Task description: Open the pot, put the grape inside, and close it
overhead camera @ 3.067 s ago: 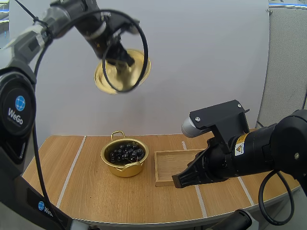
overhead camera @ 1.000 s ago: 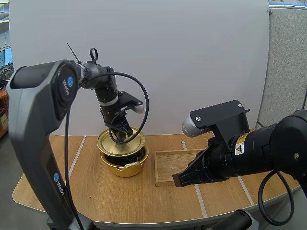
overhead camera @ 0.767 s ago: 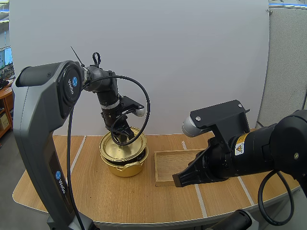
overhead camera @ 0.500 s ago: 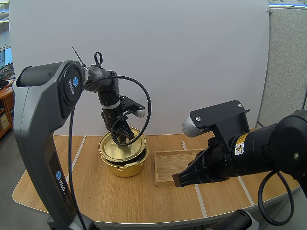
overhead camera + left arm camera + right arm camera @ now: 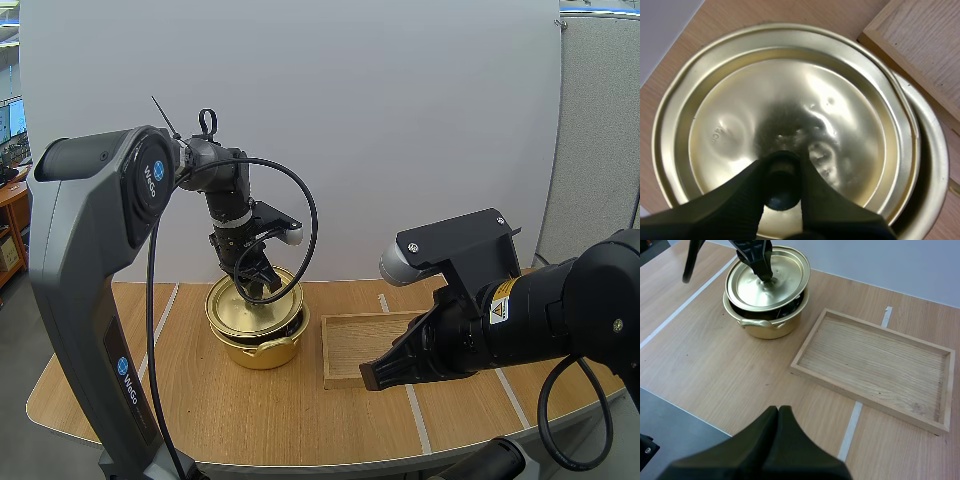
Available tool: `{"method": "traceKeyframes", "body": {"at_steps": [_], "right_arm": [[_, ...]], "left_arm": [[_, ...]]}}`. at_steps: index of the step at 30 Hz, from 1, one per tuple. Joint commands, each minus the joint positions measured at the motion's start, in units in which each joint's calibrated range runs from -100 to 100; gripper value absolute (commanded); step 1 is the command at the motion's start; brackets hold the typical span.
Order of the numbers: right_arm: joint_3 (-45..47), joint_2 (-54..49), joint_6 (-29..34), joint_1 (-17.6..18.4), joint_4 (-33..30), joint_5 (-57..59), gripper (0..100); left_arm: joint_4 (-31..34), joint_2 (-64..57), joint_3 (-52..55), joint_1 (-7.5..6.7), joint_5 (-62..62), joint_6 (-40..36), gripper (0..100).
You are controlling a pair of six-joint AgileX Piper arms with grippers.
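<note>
A gold pot (image 5: 258,343) (image 5: 765,325) stands on the table left of the wooden tray. Its gold lid (image 5: 252,304) (image 5: 785,130) (image 5: 767,282) rests slightly tilted on the pot's rim, shifted a bit off centre. My left gripper (image 5: 256,289) (image 5: 782,182) is shut on the lid's dark knob (image 5: 782,175). Dark grapes (image 5: 790,307) peek through the gap under the lid's near edge. My right gripper (image 5: 368,380) (image 5: 778,412) hangs shut with nothing in it, above the table's front, in front of the tray.
A shallow wooden tray (image 5: 345,375) (image 5: 935,422) lies right of the pot with nothing in it. Pale tape lines (image 5: 852,422) cross the wooden tabletop. The table's front edge (image 5: 685,412) runs close under my right gripper.
My left gripper brought the lid down from high above onto the pot, and in the last second held it almost still there. The right arm has not moved.
</note>
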Motion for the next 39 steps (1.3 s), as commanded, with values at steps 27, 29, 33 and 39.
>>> {"method": "traceKeyframes", "body": {"at_steps": [27, 29, 33, 39], "right_arm": [[-0.03, -0.46, -0.12, -0.15, 0.29, 0.0, 0], [-0.03, -0.46, -0.12, -0.15, 0.29, 0.0, 0], [-0.03, -0.46, -0.12, -0.15, 0.29, 0.0, 0], [-0.03, -0.46, -0.12, -0.15, 0.29, 0.0, 0]], "left_arm": [[5.22, -19.13, -4.33, 0.26, 0.84, -1.09, 89], [5.22, -20.24, -4.33, 0.26, 1.21, -1.08, 89], [4.38, -20.76, -4.33, 0.26, 3.05, -1.08, 89], [-1.15, -20.62, -4.33, 0.26, 4.27, 1.19, 89]]}}
